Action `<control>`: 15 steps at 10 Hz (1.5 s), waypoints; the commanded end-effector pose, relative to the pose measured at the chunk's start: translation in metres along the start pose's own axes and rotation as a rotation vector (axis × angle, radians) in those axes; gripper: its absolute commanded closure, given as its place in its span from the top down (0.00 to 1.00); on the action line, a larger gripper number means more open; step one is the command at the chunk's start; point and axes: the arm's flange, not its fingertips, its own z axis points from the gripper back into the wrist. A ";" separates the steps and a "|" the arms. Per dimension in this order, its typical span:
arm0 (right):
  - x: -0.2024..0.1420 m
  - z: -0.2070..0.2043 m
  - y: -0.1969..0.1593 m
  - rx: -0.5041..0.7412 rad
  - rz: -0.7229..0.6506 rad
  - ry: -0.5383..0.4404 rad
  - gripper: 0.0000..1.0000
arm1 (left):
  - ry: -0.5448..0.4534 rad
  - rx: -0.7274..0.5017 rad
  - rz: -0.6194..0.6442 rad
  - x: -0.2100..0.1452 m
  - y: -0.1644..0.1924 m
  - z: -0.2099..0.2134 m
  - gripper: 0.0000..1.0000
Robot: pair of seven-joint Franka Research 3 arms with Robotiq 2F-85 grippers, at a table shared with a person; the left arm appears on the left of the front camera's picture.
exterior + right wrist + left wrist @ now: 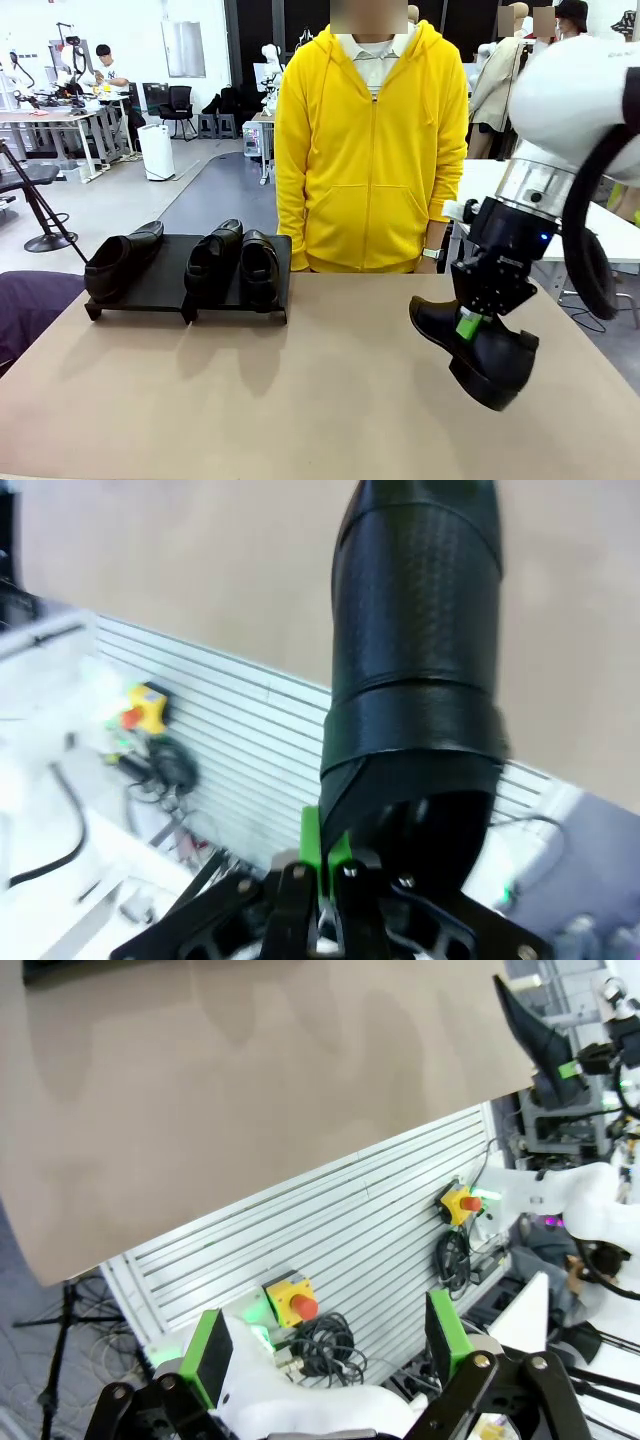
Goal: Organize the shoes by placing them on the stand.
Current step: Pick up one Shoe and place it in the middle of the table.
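Observation:
The black stand (pixel 165 280) sits at the table's far left. One glossy black shoe (pixel 123 262) rests on the left side of its left platform, and two shoes (pixel 214 254) (pixel 262 268) fill the right platform. My right gripper (pixel 468 326) is shut on the rim of a fourth shoe (pixel 482 348), holding it tilted above the table's right side, toe pointing left. In the right wrist view that shoe (pixel 418 650) hangs from the gripper (pixel 326 865), one green pad (pixel 311 842) against its opening. My left gripper (pixel 328 1348) is open with nothing between its fingers, off the table's near edge.
A person in a yellow hoodie (pixel 370 150) stands at the far edge, hands down. The tan table (pixel 280 400) spreads between stand and held shoe. Below the near edge are a slatted panel (pixel 330 1230), yellow stop buttons (pixel 292 1300) and cables. The held shoe (pixel 535 1030) shows close up.

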 end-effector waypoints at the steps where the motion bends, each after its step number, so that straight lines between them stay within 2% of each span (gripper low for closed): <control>1: 0.004 0.005 0.010 -0.008 0.010 -0.001 0.00 | -0.010 -0.009 -0.010 0.000 0.001 0.001 1.00; 3: 0.004 0.005 0.010 -0.008 0.010 -0.001 0.00 | -0.010 -0.009 -0.010 0.000 0.001 0.001 1.00; 4: 0.004 -0.004 -0.001 -0.001 -0.001 0.011 0.00 | -0.010 -0.009 -0.010 0.000 0.001 0.001 1.00; 5: 0.012 -0.021 0.017 -0.059 0.086 -0.030 0.00 | -0.010 -0.009 -0.010 0.000 0.001 0.001 1.00; 7: 0.032 -0.071 0.071 -0.188 0.008 -0.120 0.00 | -0.010 -0.009 -0.010 0.000 0.001 0.001 1.00; 8: 0.043 -0.097 0.098 -0.220 0.028 -0.152 0.00 | -0.010 -0.009 -0.010 0.000 0.001 0.001 1.00; 11: 0.064 -0.143 0.139 -0.328 -0.100 -0.297 0.00 | -0.010 -0.009 -0.010 0.000 0.001 0.001 1.00; 15: 0.093 -0.179 0.153 -0.225 -0.071 -0.233 0.00 | -0.010 -0.009 -0.010 0.000 0.001 0.001 1.00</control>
